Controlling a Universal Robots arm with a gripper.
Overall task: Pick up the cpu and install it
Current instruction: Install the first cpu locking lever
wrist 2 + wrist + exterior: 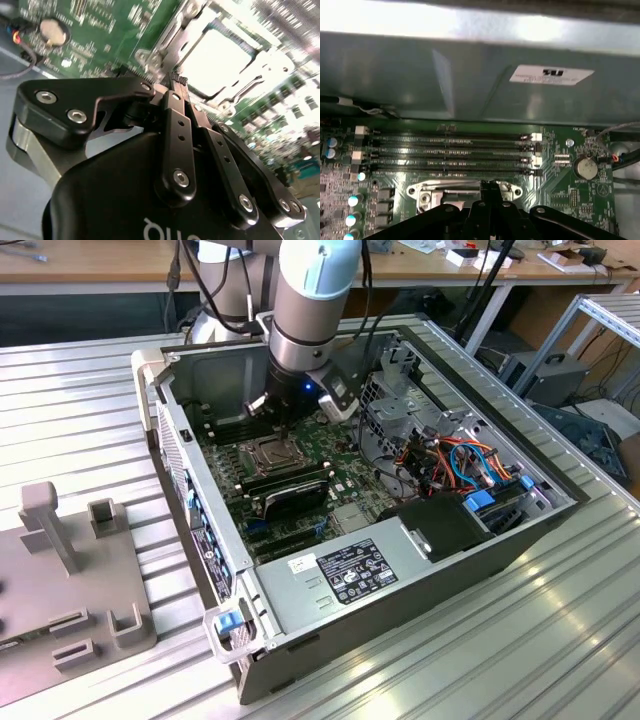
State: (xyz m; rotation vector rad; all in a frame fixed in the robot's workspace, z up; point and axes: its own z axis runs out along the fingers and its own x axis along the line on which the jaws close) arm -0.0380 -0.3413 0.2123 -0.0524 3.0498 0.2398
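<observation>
While the hand [176, 82] hangs just above the socket [268, 452] at centre frame, fingers pressed together and gripping nothing visible, the cpu [216, 61] appears seated in that socket; latching seemingly remains.

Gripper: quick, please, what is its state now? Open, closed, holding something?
Gripper: jaws closed together, nothing visible between them, tips just above the socket where the cpu lies.
</observation>
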